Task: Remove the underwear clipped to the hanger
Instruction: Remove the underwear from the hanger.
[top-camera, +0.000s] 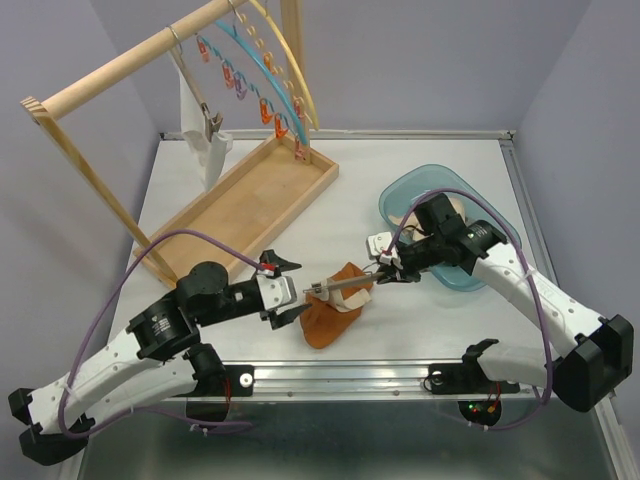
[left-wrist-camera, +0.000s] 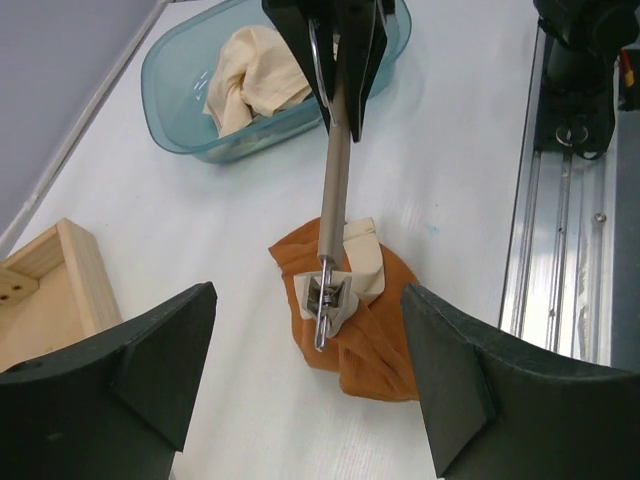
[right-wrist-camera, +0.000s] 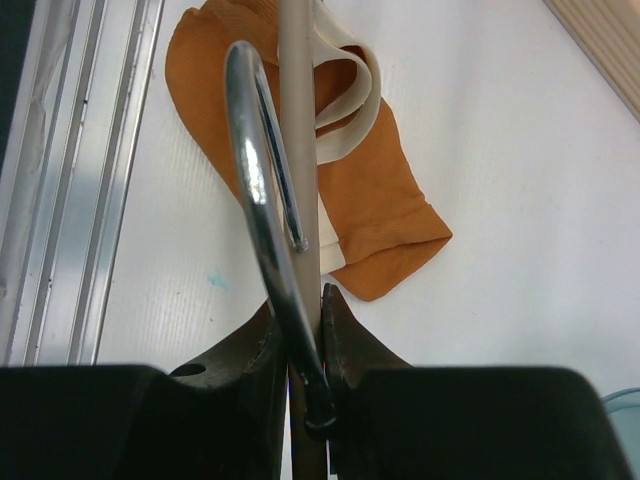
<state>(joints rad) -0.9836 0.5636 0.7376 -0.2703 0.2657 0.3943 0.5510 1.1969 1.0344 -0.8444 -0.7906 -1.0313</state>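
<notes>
A rust-orange underwear (top-camera: 330, 318) with a pale waistband lies crumpled on the white table. A hanger (top-camera: 345, 286), a grey rod with a metal hook, reaches over it, and its end clip (left-wrist-camera: 325, 295) is over the waistband; I cannot tell whether the clip still pinches it. My right gripper (top-camera: 385, 268) is shut on the hanger at the foot of the hook (right-wrist-camera: 255, 170). My left gripper (top-camera: 295, 290) stands open just left of the clip end, its fingers (left-wrist-camera: 150, 360) spread to either side of the underwear (left-wrist-camera: 370, 335) without touching it. A white underwear (top-camera: 210, 148) hangs clipped on the wooden rack.
A teal bin (top-camera: 405, 190) at the right holds beige cloth (left-wrist-camera: 255, 75). The wooden rack (top-camera: 110, 75) with its tray (top-camera: 250, 205) fills the back left, with coloured clip hangers (top-camera: 262, 100) on its bar. A metal rail (top-camera: 380, 375) runs along the near edge.
</notes>
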